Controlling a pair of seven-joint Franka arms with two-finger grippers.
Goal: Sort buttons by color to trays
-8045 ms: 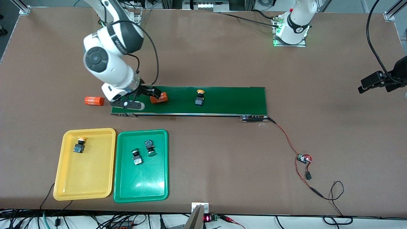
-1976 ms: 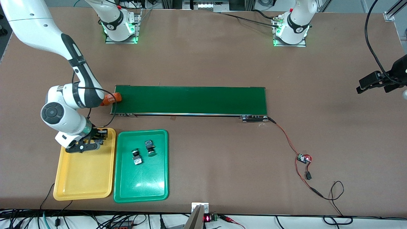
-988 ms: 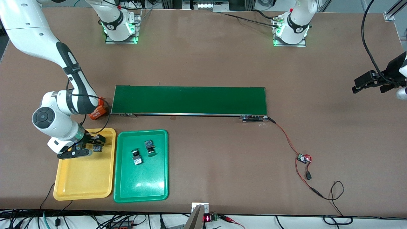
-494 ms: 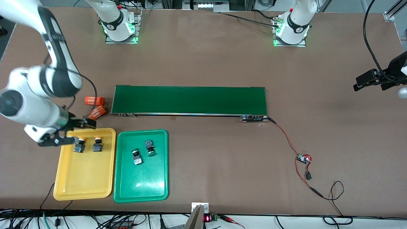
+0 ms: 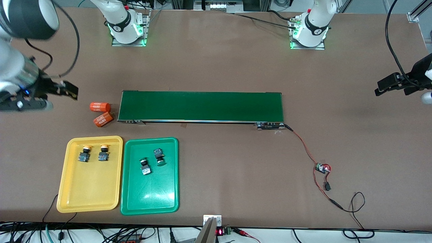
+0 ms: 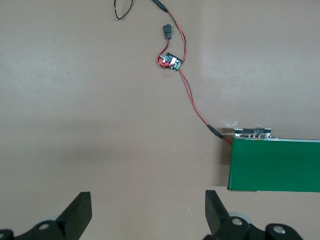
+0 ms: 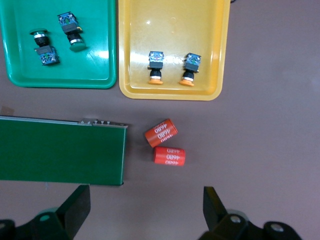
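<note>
- Right gripper [image 5: 50, 96] is up in the air over bare table at the right arm's end, and its fingers [image 7: 75, 205] are spread wide — nothing between them, nothing touched.
- From its wrist camera, both trays and the orange cylinders lie in plain sight under those parted fingers.
- Left gripper [image 5: 400, 86] hangs over bare table at the left arm's end, waiting; its fingers [image 6: 80, 215] are also splayed wide and carry nothing.
- Yellow tray [image 5: 89, 199] holds the two yellow-capped buttons [image 5: 84, 153] [image 5: 103, 153], side by side without touching, in the part of the tray farther from the front camera, caps pointing toward the conveyor.
- Green tray [image 5: 150, 202] sits just beside the yellow one, toward the left arm's end, and holds the two green-capped buttons [image 5: 145, 166] [image 5: 158, 156] — close together, one cap pointing toward the conveyor, the other toward the front camera.
- Conveyor belt [image 5: 202, 106], dark green, stretches across mid-table, farther from the front camera than the trays, with nothing on it.
- Two orange cylinders [image 5: 100, 107] [image 5: 103, 119] printed "4680" lie on the table just off the belt's end nearer the right arm, close to each other.
- Red-and-black wire [image 5: 303, 148] runs from the belt's other end to a small circuit board [image 5: 322, 167].
</note>
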